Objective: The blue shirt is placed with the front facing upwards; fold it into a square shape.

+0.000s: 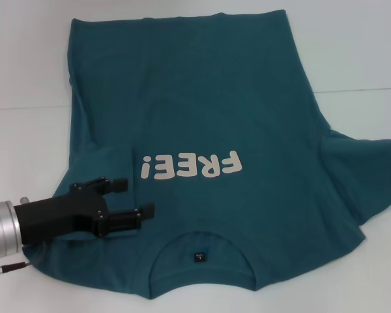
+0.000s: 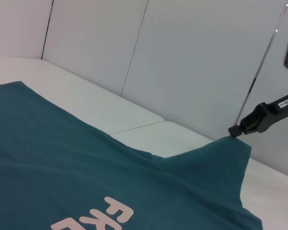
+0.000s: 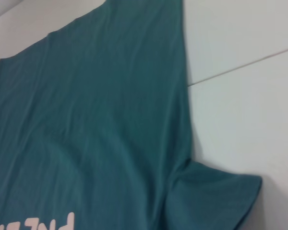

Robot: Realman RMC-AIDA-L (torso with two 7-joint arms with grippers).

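The blue shirt (image 1: 202,130) lies spread on the white table (image 1: 358,52), front side up, with the neck opening toward the robot and the hem at the far edge. The pale "FREE!" print (image 1: 190,166) sits across the chest and reads upside down in the head view. A small dark label (image 1: 200,257) shows inside the round neck. The sleeve on the robot's left side is folded inward over the body of the shirt, giving that side a straight edge. The sleeve on the robot's right side (image 1: 362,176) extends outward toward the right edge of the head view, with its outer tip raised off the table.

The left hand (image 1: 135,199) is positioned over the shirt at the left shoulder area, just beside the "!" end of the print. Its two black fingers are parted, with teal fabric visible in the gap between them, and nothing is gripped.

The right hand (image 2: 235,131) does not appear in the head view. In the left wrist view, its black fingertip meets the tip of the outstretched right sleeve, and the fabric rises to a peak at that point. The fingers are closed on the cloth. The right wrist view shows the shirt (image 3: 96,124) body and the right sleeve below the camera, against the table (image 3: 245,96).
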